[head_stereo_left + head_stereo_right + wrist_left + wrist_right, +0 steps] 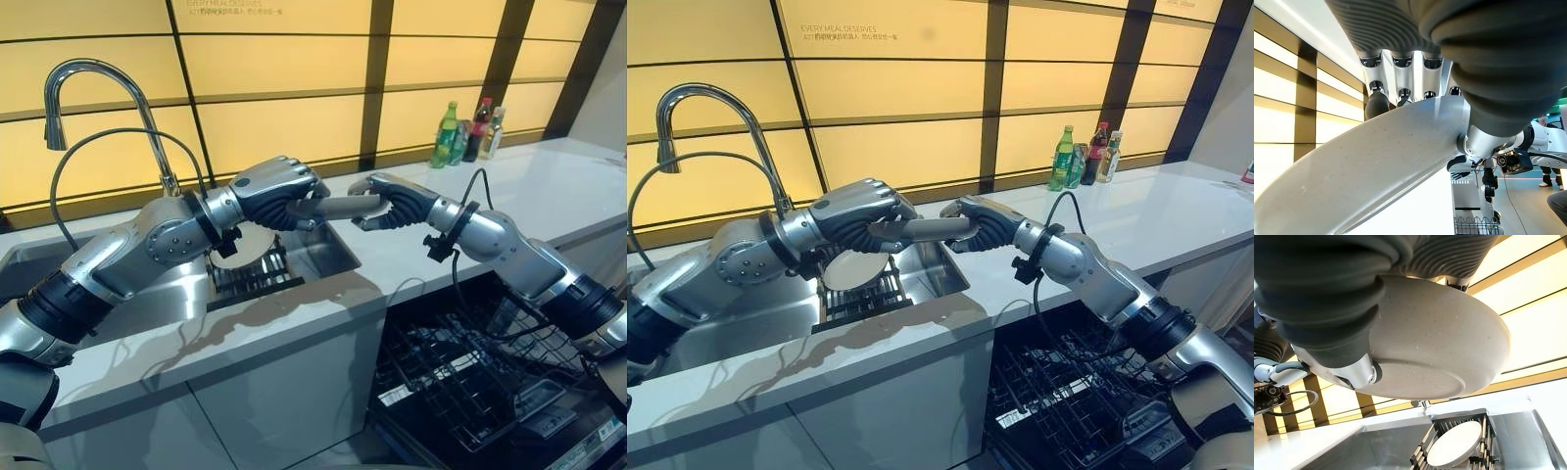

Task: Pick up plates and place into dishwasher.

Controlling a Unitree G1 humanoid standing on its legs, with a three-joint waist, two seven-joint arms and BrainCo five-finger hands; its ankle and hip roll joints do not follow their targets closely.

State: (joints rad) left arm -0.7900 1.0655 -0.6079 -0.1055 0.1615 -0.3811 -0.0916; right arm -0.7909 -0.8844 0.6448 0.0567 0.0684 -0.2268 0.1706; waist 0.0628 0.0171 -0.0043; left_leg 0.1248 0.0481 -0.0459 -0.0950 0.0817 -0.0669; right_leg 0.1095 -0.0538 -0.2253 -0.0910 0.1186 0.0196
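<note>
My left hand (279, 191) and right hand (397, 204) both pinch the plate (926, 229) with curled fingers (over the sink (328, 257)), so I should release left only once right holds firmly.

Kitchen counter under a glowing amber wall.
Backlit yellow wall panels (284, 127) split by dark frames; pale countertop (549, 196) running across; steel sink (921, 269) and arched faucet (93, 78) at 10 o'clock; bottles (470, 132) standing at 1 o'clock; grey cabinet front (284, 392) below.
</note>
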